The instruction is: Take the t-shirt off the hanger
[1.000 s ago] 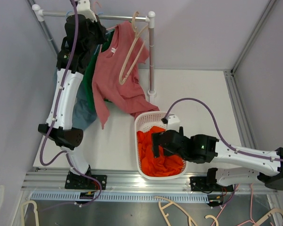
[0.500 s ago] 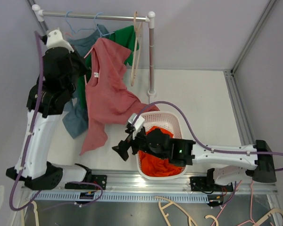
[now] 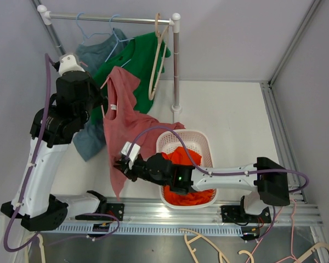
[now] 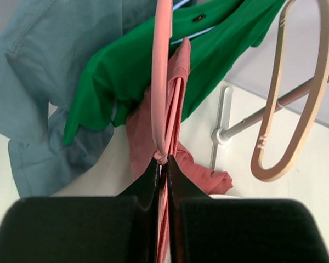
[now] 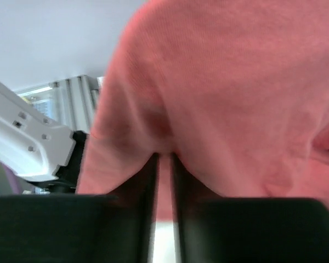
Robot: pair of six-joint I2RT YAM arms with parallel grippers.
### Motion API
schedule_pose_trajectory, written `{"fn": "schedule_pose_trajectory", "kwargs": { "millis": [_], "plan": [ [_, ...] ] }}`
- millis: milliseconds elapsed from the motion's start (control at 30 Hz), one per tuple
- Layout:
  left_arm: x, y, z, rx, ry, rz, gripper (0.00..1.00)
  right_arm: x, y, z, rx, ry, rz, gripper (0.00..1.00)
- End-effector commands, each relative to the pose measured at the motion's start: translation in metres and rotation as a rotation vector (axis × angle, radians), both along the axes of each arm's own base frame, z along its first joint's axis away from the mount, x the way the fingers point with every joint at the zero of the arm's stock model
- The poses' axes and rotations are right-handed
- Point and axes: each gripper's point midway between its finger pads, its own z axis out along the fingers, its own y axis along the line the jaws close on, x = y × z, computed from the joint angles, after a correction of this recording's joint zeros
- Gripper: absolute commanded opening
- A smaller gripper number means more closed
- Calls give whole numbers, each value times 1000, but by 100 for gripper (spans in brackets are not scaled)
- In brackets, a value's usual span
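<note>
Pink t-shirt point(image 3: 126, 123): off the rail point(image 3: 98, 18), hanging in the air over the left part of the worktop point(image 3: 225, 109). It is strung between the two arms, with the neck end up and left and the hem down near the front edge.

Left end effector point(image 4: 160, 164): clamped tight on the pink hanger point(image 4: 161, 66). The hanger is bare just above the fingers.

Right end effector point(image 3: 122, 164): at the shirt's lower edge, just left of the white basket point(image 3: 163, 139). In the wrist view pink cloth fills the frame and a fold sits pinched between the nearly closed fingers point(image 5: 148, 175).

Basket holds an orange garment point(image 3: 181, 192); the shirt's right corner drapes against its rear-left rim.

On the rail: a blue-grey shirt point(image 3: 101, 52), a green shirt point(image 3: 137, 55) and a bare beige hanger point(image 3: 156, 71).

Changes:
- A second ago the pink shirt was up at the rail with the left arm beside it, and the right end effector was spread wide over the basket.
- Half a second ago the shirt was already clear of the rail, and the right end effector was still spread, between basket and hem.
- Now the right end effector has reached further left and closed on the cloth.
</note>
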Motion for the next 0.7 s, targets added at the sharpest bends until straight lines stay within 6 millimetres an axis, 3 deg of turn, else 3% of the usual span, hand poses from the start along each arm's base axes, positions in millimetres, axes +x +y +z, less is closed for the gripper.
{"fn": "schedule_pose_trajectory", "kwargs": {
  "millis": [0, 33, 167, 200, 233, 267, 300, 367, 400, 433, 467, 500, 533, 567, 600, 633, 667],
  "plan": [
    [-3, -5, 14, -51, -46, -15, 1, -14, 10, 42, 126, -40, 40, 12],
    [-2, -6, 14, -50, -44, -18, 1, -19, 10, 40, 114, -34, 47, 0],
    [13, -20, 5, -23, 0, -66, 1, -54, 6, 43, 108, -11, 145, 0],
    [16, -22, 10, -16, 1, -68, 1, -63, 2, 48, 115, -11, 158, 0],
    [26, -28, 8, 5, 33, -78, 1, -87, 0, 44, 92, -7, 199, 0],
    [29, -30, 22, 9, 14, -90, 1, -99, -1, 40, 73, -17, 216, 0],
    [34, -30, 19, 28, 39, -81, 1, -111, -4, 41, 67, -23, 232, 0],
    [44, -35, 16, 55, 88, -80, 1, -132, -8, 35, 32, -38, 228, 0],
    [44, -34, 25, 43, 70, -80, 1, -134, -11, 34, 24, -40, 211, 0],
    [45, -36, 23, 42, 75, -85, 1, -127, -13, 33, 17, -43, 164, 5],
    [41, -36, 30, 24, 49, -89, 1, -125, -15, 33, 19, -43, 143, 43],
    [42, -40, 15, 28, 81, -105, 1, -120, -17, 31, 20, -40, 114, 66],
    [40, -39, 18, 16, 65, -109, 0, -113, -18, 35, 45, -34, 74, 89],
    [32, -36, 29, -6, 20, -107, 1, -98, -22, 34, 44, -32, -15, 99],
    [32, -36, 18, -1, 44, -106, 1, -88, -21, 44, 64, -15, -69, 100],
    [29, -35, 18, -2, 39, -104, 1, -81, -18, 35, 39, -21, -111, 100],
    [26, -33, 17, -7, 39, -101, 1, -62, -23, 45, 59, -28, -238, 99]
  ]
}}
